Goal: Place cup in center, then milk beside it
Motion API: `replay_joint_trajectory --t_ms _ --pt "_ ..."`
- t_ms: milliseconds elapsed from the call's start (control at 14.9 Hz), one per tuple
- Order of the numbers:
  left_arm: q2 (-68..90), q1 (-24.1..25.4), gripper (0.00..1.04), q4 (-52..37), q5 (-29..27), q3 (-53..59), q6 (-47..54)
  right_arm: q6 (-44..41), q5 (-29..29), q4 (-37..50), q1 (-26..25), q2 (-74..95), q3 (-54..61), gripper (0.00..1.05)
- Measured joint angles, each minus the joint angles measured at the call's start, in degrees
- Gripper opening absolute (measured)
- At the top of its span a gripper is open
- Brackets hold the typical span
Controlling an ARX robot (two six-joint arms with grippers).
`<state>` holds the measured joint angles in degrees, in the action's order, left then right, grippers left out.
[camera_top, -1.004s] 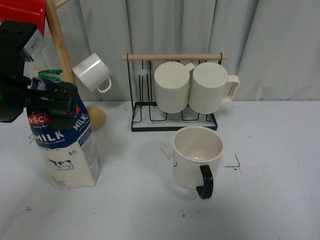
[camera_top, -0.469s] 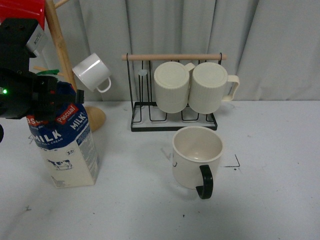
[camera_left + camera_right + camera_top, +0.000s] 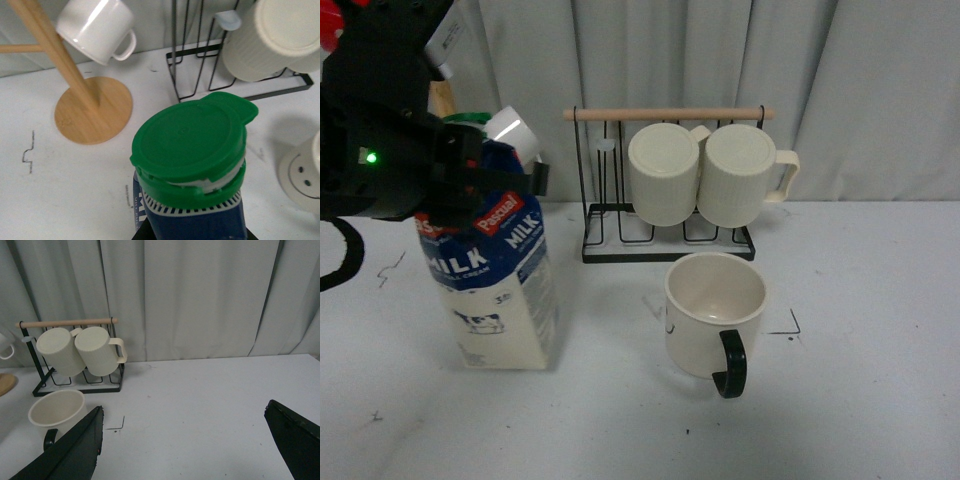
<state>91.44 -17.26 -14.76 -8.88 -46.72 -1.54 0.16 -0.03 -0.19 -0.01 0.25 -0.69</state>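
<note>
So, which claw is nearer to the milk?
Left. The left claw is shut on the milk near its top. The right claw is open and holds nothing; the milk is not in its view.

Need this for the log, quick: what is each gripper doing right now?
Left gripper: jaws closed on the milk.
Right gripper: jaws open, holding nothing.

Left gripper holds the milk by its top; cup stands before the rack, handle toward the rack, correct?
Wrong on the handle: in the front view the cup has its handle toward the robot, away from the rack. The left gripper does hold the milk by its top.
</note>
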Motion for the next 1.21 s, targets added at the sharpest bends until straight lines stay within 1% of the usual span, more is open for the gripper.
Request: replay_joint_trajectory --t_ms 201,402,871,1138,1205 --pt "1.3 -5.4 0.05 -1.4 -1.8 -0.1 -1.7 0.0 0.0 0.0 0.0 0.0 0.0 0.98" --pt "6.0 -8.9 0.05 -4.1 -4.4 -0.4 -3.0 0.0 0.0 0.0 0.0 0.0 0.0 0.98" --pt "8.3 -11.1 0.05 -6.8 -7.6 -2.3 -4.3 0.0 0.0 0.0 0.0 0.0 0.0 0.98" --pt "8.6 -11.9 0.04 -6.3 -8.9 -2.4 -6.2 0.0 0.0 0.0 0.0 0.0 0.0 0.98" --pt "8.6 -12.1 0.12 -6.3 -8.8 -2.4 -6.9 0.0 0.0 0.0 0.0 0.0 0.0 0.98"
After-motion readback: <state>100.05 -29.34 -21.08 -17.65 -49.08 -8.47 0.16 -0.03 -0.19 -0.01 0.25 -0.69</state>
